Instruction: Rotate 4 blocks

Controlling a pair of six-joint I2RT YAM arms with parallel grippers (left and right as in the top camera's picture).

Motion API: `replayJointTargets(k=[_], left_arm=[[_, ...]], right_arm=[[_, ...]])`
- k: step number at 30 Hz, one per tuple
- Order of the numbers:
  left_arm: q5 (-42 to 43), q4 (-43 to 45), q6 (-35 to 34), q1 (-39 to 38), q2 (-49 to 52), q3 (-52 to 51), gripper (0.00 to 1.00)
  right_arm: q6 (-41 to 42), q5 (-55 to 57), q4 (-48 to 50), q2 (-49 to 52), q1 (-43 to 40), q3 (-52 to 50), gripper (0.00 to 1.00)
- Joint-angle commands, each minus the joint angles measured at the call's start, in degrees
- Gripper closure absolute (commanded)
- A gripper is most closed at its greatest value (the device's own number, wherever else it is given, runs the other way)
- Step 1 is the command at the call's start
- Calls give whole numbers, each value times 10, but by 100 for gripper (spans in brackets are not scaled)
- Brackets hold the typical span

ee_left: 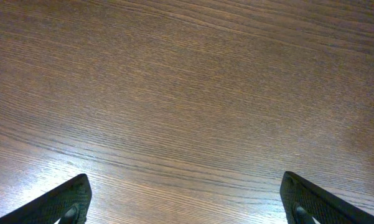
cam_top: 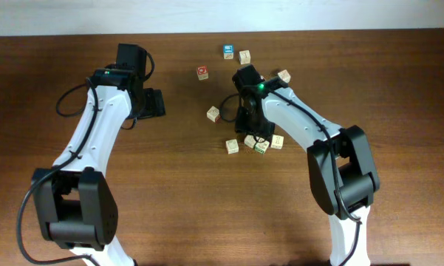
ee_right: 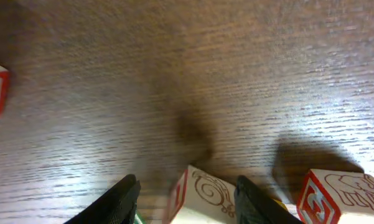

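Pale wooden blocks lie in a cluster at mid-table: one (cam_top: pixel 232 146) on the left, one (cam_top: pixel 250 140) under my right gripper (cam_top: pixel 252 131), a green-printed one (cam_top: pixel 261 147) and one (cam_top: pixel 277 141) on the right. In the right wrist view a pale block with a snail print (ee_right: pixel 202 190) stands between the fingers of the right gripper (ee_right: pixel 187 183). The jaws are open: the right finger is against the block, the left finger stands apart from it. My left gripper (cam_top: pixel 154 103) (ee_left: pixel 185 186) hangs wide open over bare wood, far left of the blocks.
More cubes lie apart from the cluster: pale ones (cam_top: pixel 213 114) (cam_top: pixel 244 56) (cam_top: pixel 284 75), a blue-faced one (cam_top: pixel 228 51) and a red-faced one (cam_top: pixel 202 72). A cube with a red letter face and an elephant print (ee_right: pixel 339 193) sits just right of the right gripper's fingers.
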Motion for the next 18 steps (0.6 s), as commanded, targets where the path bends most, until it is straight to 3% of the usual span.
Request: replayJointTargets(k=[1,11,18], left_arm=[[-7,0,7,0,5,13,5],[-7,-5,7,0,5,13,5],[-7,-5,7,0,5,13,5]], right_arm=[[5,6,-13,-2,3,-11,50],[2,-17,-43,-2,22,-11,57],[-67,-19,-35,-2,29,-10,59]])
